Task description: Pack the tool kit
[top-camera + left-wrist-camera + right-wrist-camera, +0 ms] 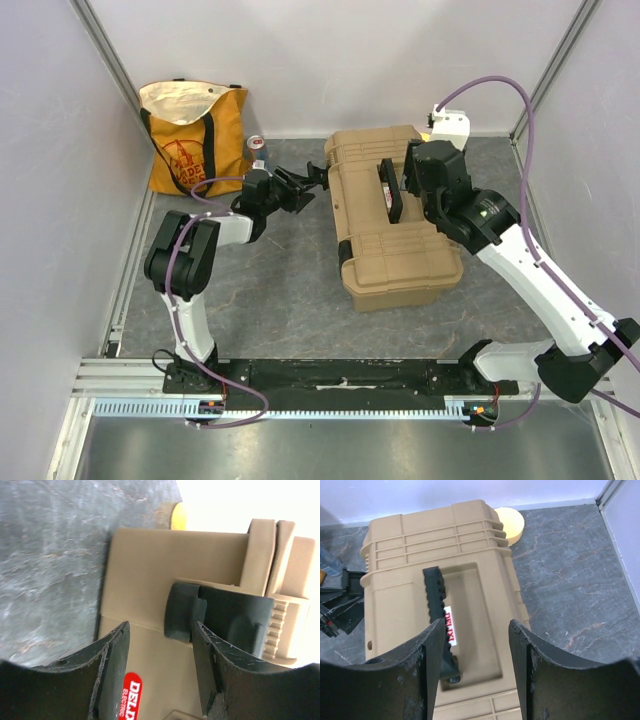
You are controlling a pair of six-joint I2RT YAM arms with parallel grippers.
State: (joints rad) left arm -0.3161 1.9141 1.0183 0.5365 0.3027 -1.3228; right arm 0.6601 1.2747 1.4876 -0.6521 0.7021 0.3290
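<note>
Both agape: left end effector [160, 630], right end effector [476, 627], at ribbed tan hard-plastic toolbox [395, 255].

Grey table [290, 280]: toolbox [400, 265], tote bag [190, 140], can [257, 148].

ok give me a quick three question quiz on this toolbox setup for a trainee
1. True or false: the toolbox is standing open.
2. The open left tool is lined up with: a) the black latch b) a screwdriver c) a meter
3. Fill in: the right tool hangs open above the toolbox, beside its black ____.

Key: 1 false, it is shut. 2 a. 3 handle.
</note>
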